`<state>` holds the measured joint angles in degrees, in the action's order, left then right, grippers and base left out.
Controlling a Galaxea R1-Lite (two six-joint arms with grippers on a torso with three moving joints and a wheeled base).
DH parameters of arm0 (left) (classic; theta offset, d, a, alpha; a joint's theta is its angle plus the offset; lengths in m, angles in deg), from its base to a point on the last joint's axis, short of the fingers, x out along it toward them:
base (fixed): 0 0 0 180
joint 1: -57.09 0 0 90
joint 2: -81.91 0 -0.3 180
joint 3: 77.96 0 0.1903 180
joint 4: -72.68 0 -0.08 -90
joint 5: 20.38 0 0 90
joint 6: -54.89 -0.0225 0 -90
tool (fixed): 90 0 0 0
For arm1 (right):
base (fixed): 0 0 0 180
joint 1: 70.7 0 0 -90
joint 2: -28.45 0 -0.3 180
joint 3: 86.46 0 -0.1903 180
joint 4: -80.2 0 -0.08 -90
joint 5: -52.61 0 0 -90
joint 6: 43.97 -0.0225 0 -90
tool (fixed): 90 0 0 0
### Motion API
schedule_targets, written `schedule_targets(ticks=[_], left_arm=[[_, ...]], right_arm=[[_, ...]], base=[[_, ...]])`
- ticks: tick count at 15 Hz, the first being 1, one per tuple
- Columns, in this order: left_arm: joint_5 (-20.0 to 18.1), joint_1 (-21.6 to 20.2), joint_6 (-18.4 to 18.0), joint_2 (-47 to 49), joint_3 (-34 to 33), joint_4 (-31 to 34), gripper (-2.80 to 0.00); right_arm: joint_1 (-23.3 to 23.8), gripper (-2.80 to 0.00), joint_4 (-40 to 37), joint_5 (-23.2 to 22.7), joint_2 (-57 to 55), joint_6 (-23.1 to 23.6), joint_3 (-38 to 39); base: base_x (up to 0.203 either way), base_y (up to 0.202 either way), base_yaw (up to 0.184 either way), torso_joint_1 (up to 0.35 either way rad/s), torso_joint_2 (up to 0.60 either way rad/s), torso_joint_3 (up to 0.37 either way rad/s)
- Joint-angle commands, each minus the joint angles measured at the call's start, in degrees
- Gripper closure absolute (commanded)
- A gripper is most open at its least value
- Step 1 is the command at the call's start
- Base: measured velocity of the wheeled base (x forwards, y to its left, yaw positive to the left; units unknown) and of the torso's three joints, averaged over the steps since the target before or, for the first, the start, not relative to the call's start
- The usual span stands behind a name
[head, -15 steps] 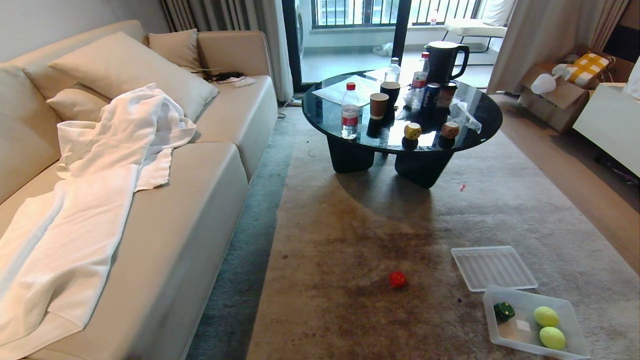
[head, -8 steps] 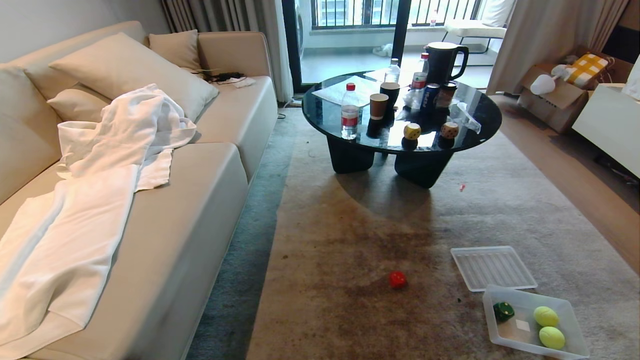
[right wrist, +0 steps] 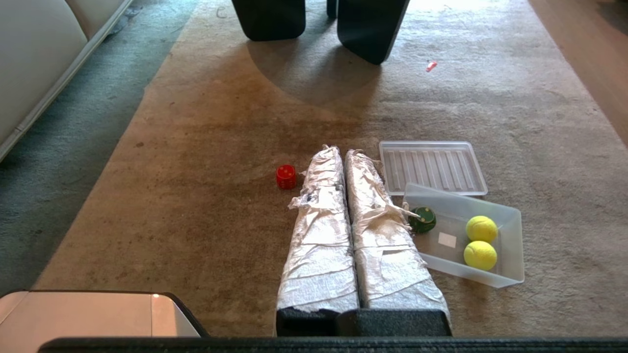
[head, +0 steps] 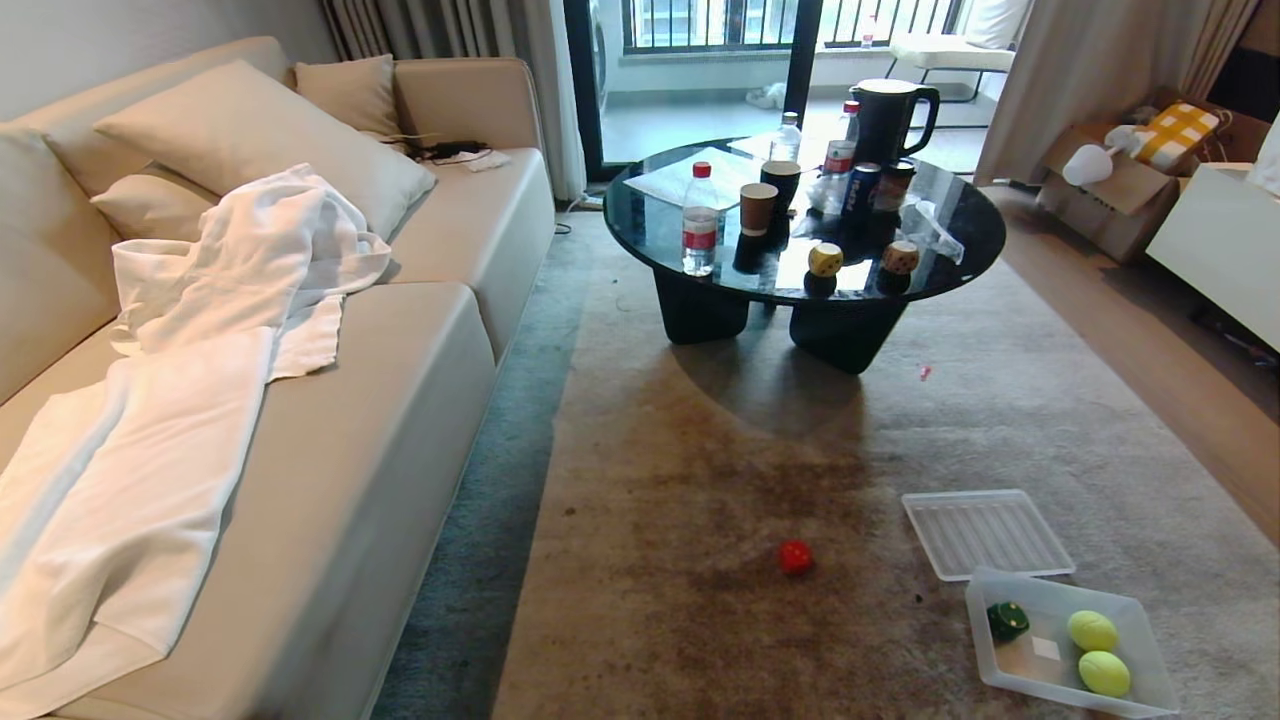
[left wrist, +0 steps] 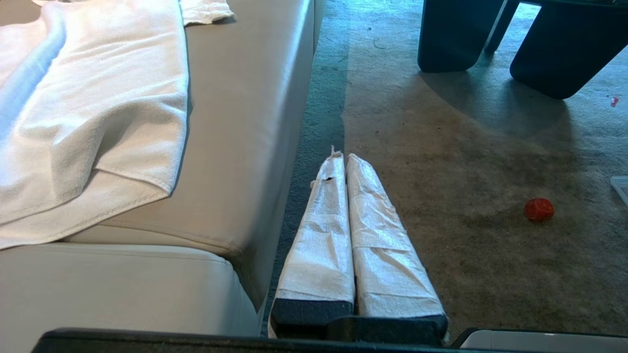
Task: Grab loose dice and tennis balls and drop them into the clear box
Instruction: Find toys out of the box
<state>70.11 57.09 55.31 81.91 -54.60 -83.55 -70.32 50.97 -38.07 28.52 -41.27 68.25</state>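
The clear box [head: 1140, 655] stands on the carpet [head: 700, 470] at the near right, and inside it lie the green die [head: 1007, 621] and the two tennis balls [head: 1092, 631]. The ribbed lid [head: 985, 533] lies flat just behind the box, touching or nearly touching its far edge; I cannot tell which. The red die [head: 795, 557] sits alone on the carpet, well apart from the box, to its left. On the round black table [head: 650, 225] the yellow die [head: 825, 261] and the tan die [head: 899, 258] stand near the front edge, beside each other but apart, behind them cups, bottles and a dark kettle [head: 888, 120]. A white towel [head: 200, 330] is spread over the sofa [head: 400, 400]. The left gripper [left wrist: 342, 158] hangs high beside the sofa edge, its two wrapped fingers pressed together with nothing between them. The right gripper [right wrist: 342, 151] points over the carpet between the red die and the lid, jaws also closed and empty
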Motion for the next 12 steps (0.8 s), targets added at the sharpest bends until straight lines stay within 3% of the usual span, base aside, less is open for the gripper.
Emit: schedule_targets(ticks=[1,12], left_arm=[[0.0,0.0,0.0,0.0,-0.1,0.0,0.00],[0.0,0.0,0.0,0.0,-0.1,-0.1,0.00]], right_arm=[[0.0,0.00,0.0,0.0,0.0,0.0,0.0],[0.0,0.00,0.0,0.0,0.0,0.0,0.0]], base=[[0.000,0.000,0.000,0.007,0.00,-0.180],[0.000,0.000,0.000,0.002,0.00,-0.197]])
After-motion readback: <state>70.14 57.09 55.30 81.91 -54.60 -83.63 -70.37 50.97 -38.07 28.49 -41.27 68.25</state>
